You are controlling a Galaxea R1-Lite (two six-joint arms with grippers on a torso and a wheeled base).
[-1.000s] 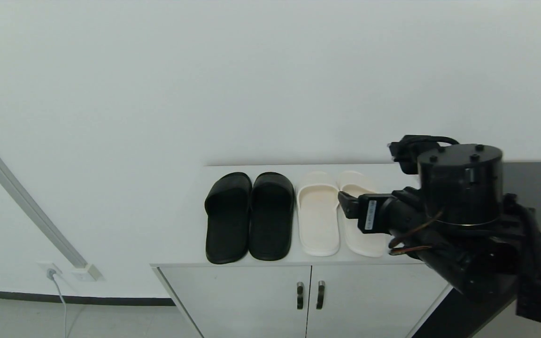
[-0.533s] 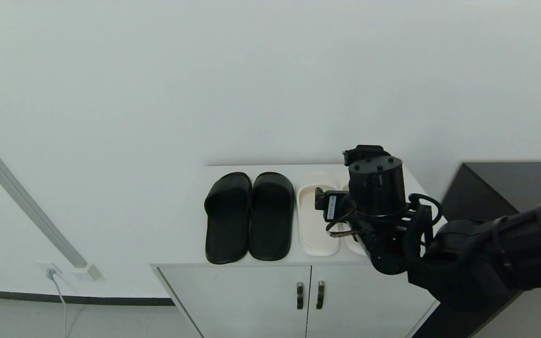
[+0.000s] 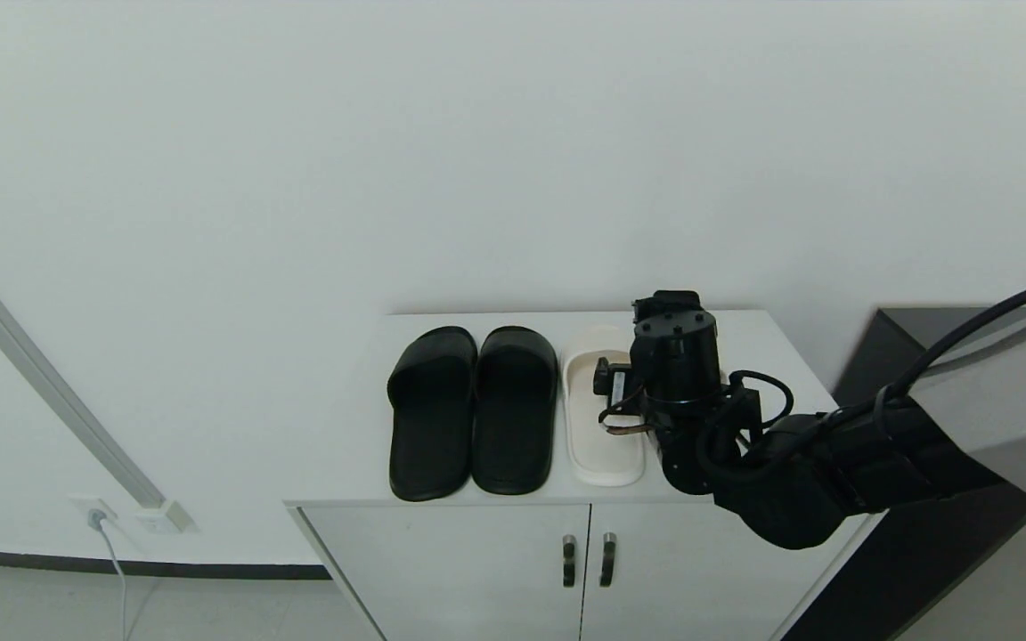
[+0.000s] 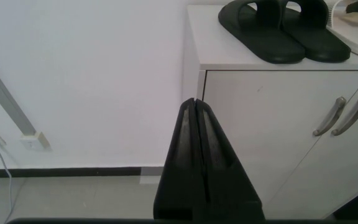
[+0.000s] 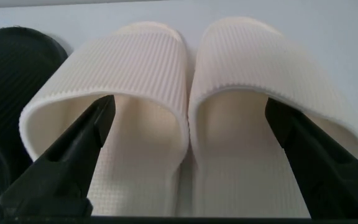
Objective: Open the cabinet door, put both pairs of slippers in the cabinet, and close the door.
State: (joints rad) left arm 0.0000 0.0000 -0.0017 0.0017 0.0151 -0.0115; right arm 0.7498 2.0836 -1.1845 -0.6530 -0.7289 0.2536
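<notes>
The white slippers lie side by side, toes to the wall, on the top of the cabinet, at its right end, with the black slippers just beside them toward the left. Both pairs are outside, and the two doors below are shut, their handles meeting at the centre seam. The right gripper hangs low over the heel end of the white pair, its fingers spread wide so that one points into each slipper's opening and only the straps' adjoining inner sides fall between them; nothing is gripped yet. The left gripper sits in front of the cabinet's left corner and facing the left door, its fingers pressed together on nothing. The step in hand looks like taking up the white pair before any door is opened. Next, the right fingers would need to slide in under the straps and squeeze both slippers together as one, and a door handle needs pulling, probably by the left arm, before the pair can go inside.
</notes>
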